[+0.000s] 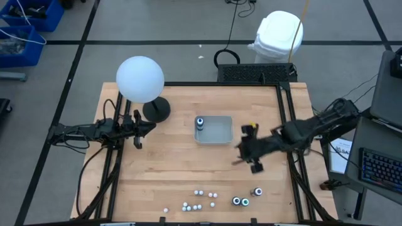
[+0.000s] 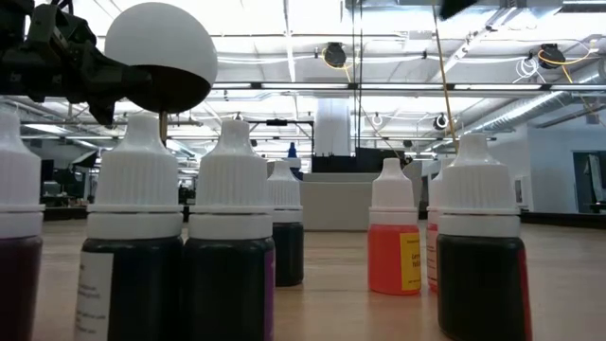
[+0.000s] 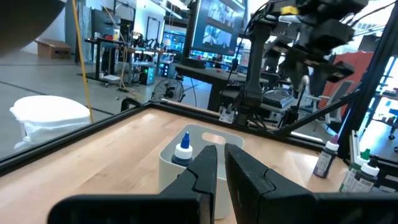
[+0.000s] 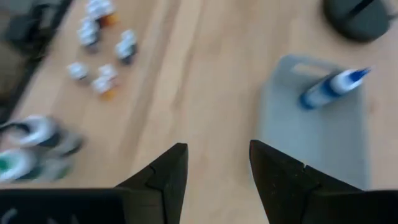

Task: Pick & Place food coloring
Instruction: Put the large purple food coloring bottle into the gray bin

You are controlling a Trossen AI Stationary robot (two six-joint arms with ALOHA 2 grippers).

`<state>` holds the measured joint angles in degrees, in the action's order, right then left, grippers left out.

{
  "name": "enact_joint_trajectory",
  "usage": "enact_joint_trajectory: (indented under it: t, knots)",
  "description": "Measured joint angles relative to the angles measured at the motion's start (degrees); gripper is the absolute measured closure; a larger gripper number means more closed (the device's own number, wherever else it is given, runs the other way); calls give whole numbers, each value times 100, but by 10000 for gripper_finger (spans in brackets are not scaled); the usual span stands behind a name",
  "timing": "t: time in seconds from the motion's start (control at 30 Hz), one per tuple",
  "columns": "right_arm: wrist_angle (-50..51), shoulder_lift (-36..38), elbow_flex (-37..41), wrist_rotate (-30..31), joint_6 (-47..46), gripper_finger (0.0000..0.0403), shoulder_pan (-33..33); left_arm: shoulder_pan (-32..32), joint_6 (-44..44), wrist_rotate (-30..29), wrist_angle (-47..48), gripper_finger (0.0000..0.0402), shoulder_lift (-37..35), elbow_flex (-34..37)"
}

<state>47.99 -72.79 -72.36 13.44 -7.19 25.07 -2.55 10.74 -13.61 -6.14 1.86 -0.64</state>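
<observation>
Near table front: white-capped food coloring (image 1: 198, 199) bottles; right tool (image 1: 246, 154) apart, left tool (image 1: 137, 133) together.

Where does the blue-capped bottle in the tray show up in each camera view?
High view: blue-capped bottle stands in the tray's left end, mid-table.
Low view: a blue tip shows behind the near bottles, probably it.
Left wrist view: it stands in the tray, just past the fingers.
Right wrist view: it is inside the tray.
Shared landmark: the tray.
</observation>
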Motion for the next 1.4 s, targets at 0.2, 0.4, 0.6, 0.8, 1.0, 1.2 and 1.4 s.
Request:
enact_joint_trajectory:
  t: [0.2, 0.4, 0.6, 0.8, 1.0, 1.2, 1.4]
  knots:
    - [787, 9, 0, -14, -1129, 224, 1000, 0, 2, 0, 0, 364, -1, 0]
    - [766, -125, 0, 12, -1488, 195, 1726, 0, 51, 3, 46, 364, -1, 0]
    - [693, -584, 0, 21, -1869, 177, 2092, 0, 53, 4, 89, 364, 1, 0]
    - [640, -1080, 0, 8, -1929, 176, 2362, 0, 59, 7, 89, 364, 1, 0]
    - [364, -1341, 0, 4, -2225, 174, 2622, 0, 71, 7, 98, 364, 1, 0]
    - [309, -1512, 2, 1, -2473, 176, 2825, 0, 70, 4, 99, 364, 1, 0]
    - [305, -1513, 2, 13, -2664, 175, 2918, 0, 64, 4, 99, 364, 1, 0]
